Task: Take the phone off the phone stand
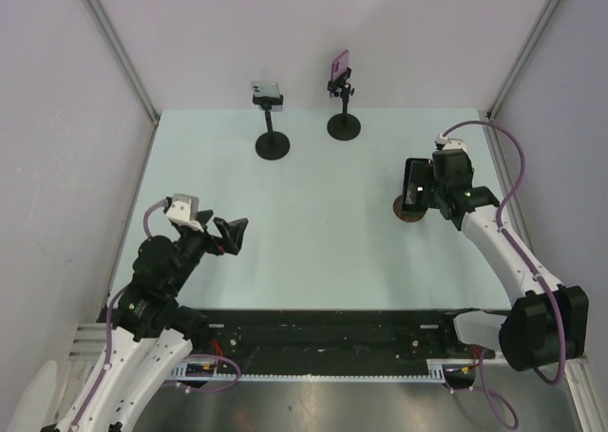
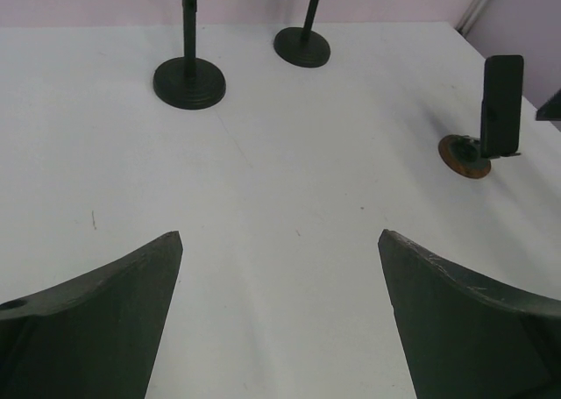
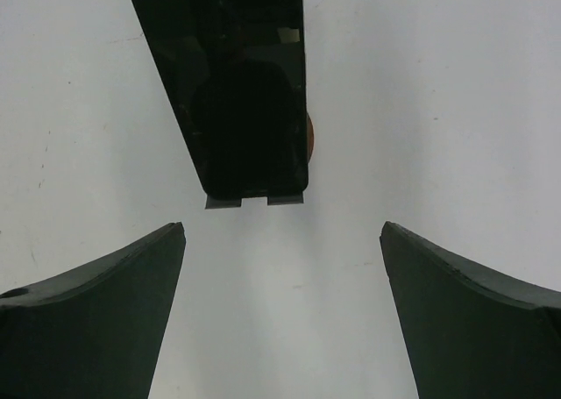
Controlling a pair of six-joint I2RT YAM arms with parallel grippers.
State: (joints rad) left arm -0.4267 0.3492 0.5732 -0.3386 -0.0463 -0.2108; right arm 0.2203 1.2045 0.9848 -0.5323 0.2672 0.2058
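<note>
A black phone [image 3: 232, 83] stands upright on a small stand with a round brown base [image 1: 410, 212]. Its lower edge rests on the stand's grey lip [image 3: 254, 200]. My right gripper [image 3: 282, 241] is open and empty, just short of the phone's lower end, not touching it; in the top view it [image 1: 434, 191] sits right beside the phone [image 1: 412, 179]. My left gripper [image 1: 228, 234] is open and empty at the near left, far from the phone. The phone [image 2: 502, 105] also shows at the right of the left wrist view, beyond that gripper [image 2: 280, 241].
Two tall black stands stand at the back: one [image 1: 273, 145] holds a silver-grey phone [image 1: 268, 93], the other [image 1: 343, 126] a pink phone [image 1: 339, 68]. White walls with metal posts close in the pale table [image 1: 313, 223].
</note>
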